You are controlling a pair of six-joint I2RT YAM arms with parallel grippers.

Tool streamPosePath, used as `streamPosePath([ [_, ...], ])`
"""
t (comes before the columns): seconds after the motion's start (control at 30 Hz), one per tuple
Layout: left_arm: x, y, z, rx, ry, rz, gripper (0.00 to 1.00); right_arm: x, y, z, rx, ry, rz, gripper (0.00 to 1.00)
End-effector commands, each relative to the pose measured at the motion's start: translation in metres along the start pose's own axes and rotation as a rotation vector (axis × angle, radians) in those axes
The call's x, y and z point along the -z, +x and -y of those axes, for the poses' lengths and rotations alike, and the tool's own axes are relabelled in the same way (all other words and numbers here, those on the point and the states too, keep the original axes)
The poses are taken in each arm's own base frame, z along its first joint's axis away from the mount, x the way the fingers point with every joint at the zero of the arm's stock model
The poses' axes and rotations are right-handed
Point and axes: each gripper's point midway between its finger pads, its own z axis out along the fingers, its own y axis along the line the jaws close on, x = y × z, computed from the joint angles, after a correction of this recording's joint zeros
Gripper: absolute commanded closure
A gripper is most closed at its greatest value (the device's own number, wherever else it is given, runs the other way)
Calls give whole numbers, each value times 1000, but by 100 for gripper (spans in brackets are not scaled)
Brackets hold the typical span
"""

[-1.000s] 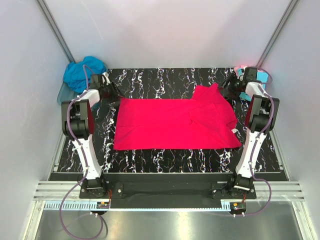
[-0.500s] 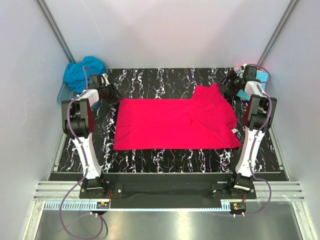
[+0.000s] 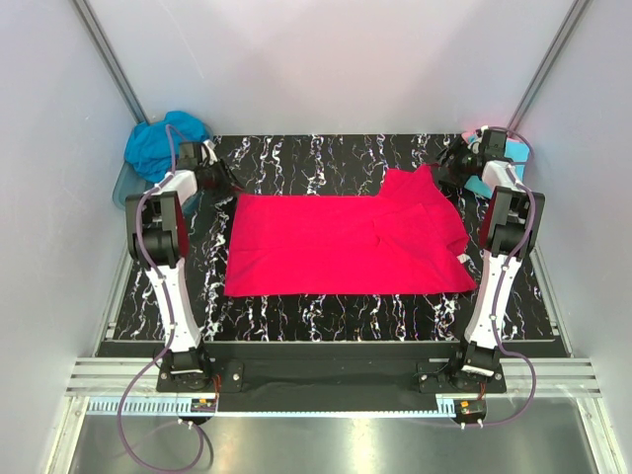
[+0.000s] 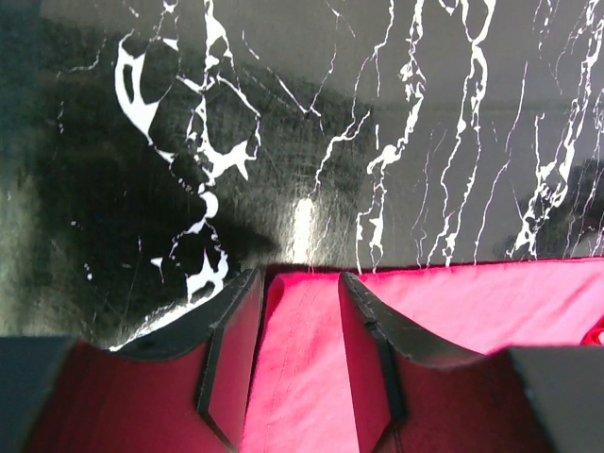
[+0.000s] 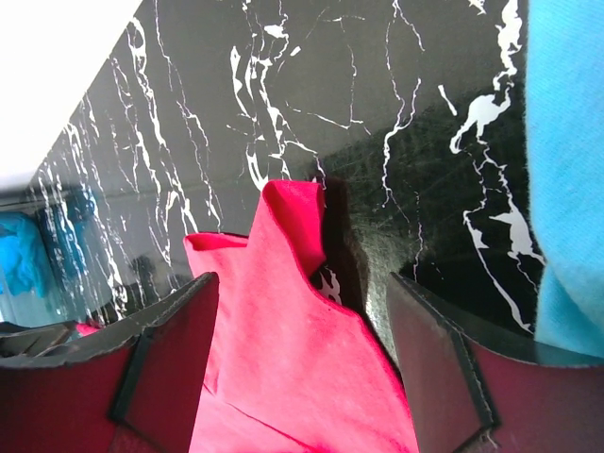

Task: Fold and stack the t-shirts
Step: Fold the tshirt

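Note:
The bright pink-red t-shirt (image 3: 346, 242) lies spread flat on the black marbled table (image 3: 316, 158). My left gripper (image 3: 223, 178) is at its far left corner. In the left wrist view the gripper (image 4: 300, 283) is open by a narrow gap, and the shirt's hem corner (image 4: 293, 359) lies between the fingers. My right gripper (image 3: 450, 168) is at the far right sleeve. In the right wrist view it (image 5: 302, 288) is wide open, with the raised sleeve (image 5: 288, 226) between the fingers.
The teal-blue t-shirt (image 3: 163, 143) is bunched in a clear tub (image 3: 123, 188) at the far left corner. The light cyan t-shirt (image 5: 566, 142) and a bit of pale pink cloth (image 3: 472, 134) lie at the far right corner, close to the right gripper. Grey walls enclose the table.
Both grippers have shifted slightly toward the far edge at the shirt's far corners. The shirt has not moved.

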Motion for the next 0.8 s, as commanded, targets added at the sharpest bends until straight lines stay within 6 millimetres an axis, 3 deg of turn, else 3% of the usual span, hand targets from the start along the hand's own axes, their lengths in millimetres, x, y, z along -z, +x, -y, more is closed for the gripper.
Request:
streamPosePath([
  [0.0,-6,-1,-2,-17,-12,-27,56,-4,-6,-16,2,-53,11,22],
  [0.17,-10,8,5,-39,-5,-68,56,-3,-6,-29,6,-73,13,22],
  [0.47,-10,25,12,-58,0,-116,60,-3,1,-33,4,-82,-3,22],
  [0.63,-6,29,13,-63,-2,-120,85,-3,3,-34,0,-85,-7,23],
  [0.77,-7,33,11,-58,-4,-128,94,-5,7,-34,-7,-85,-14,26],
])
